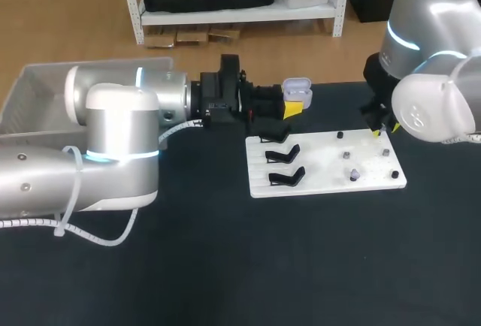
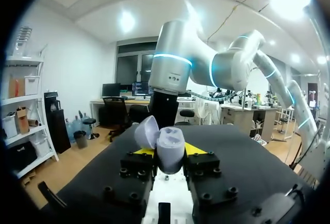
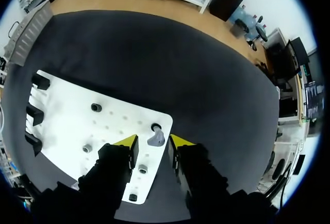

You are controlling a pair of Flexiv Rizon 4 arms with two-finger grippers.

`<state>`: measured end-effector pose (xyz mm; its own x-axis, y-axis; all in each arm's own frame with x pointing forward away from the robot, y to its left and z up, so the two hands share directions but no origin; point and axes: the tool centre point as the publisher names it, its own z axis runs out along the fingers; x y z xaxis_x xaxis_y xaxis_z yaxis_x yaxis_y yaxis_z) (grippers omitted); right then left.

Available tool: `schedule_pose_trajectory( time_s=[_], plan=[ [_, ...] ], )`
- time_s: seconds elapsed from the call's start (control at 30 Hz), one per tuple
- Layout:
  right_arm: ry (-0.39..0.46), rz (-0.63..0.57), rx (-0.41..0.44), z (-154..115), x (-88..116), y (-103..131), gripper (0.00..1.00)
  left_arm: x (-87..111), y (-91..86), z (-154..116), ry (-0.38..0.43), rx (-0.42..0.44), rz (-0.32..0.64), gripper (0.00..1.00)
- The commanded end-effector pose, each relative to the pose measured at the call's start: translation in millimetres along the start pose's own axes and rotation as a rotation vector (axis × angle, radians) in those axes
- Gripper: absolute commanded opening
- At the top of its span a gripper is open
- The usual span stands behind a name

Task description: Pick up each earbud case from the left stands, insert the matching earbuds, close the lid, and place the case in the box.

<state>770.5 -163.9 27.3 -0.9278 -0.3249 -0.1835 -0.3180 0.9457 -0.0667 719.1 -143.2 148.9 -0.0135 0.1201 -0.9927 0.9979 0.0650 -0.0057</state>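
My left gripper (image 1: 291, 108) holds a pale lavender earbud case (image 1: 297, 89) with its lid open, just behind the white board (image 1: 327, 162). In the left wrist view the case (image 2: 169, 149) stands upright with both yellow tips of the gripper (image 2: 170, 154) pressed on it. My right gripper (image 1: 383, 131) hovers over the board's far right corner. Seen from the right wrist, a small grey earbud (image 3: 156, 138) sits on a peg between the fingers of that gripper (image 3: 153, 141), with narrow gaps on both sides. Black empty stands (image 1: 284, 164) line the board's left edge.
Several small pegs (image 3: 96, 107) dot the board's right half. A pale plastic box (image 1: 45, 93) stands at the table's far left, partly behind my left arm. Dark tabletop stretches in front of the board.
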Motion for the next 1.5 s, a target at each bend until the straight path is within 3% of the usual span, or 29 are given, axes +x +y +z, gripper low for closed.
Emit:
schedule_pose_trajectory(
  time_s=[0.03, 0.2, 0.33, 0.5, 0.67, 1.2, 1.5],
  plan=[
    [0.006, 0.004, 0.000, 3, -2, 0, 0.33, 1.2, -0.1, 0, -0.005, -0.003, 0.003, 0.00],
    [0.013, 0.008, 0.001, 4, -1, -1, 0.25, 1.2, -0.1, 0, -0.005, -0.003, 0.003, 0.00],
    [0.017, 0.010, 0.003, 5, -1, -1, 0.00, 1.2, -0.1, 0, -0.005, -0.003, 0.003, 0.00],
    [0.024, 0.011, 0.015, 1, -1, -2, 0.00, 1.2, -0.1, 0, -0.005, -0.003, 0.003, 0.00],
    [0.028, 0.023, 0.025, -20, 2, -3, 0.00, 1.2, -0.1, 0, -0.005, -0.003, 0.003, 0.00],
    [0.056, -0.007, 0.082, -124, 19, 23, 0.00, 1.2, -0.1, 0, -0.005, -0.003, 0.003, 0.00],
    [0.048, -0.010, 0.096, -178, 27, 55, 0.00, 1.2, -0.1, 0, -0.005, -0.003, 0.003, 0.00]
  ],
)
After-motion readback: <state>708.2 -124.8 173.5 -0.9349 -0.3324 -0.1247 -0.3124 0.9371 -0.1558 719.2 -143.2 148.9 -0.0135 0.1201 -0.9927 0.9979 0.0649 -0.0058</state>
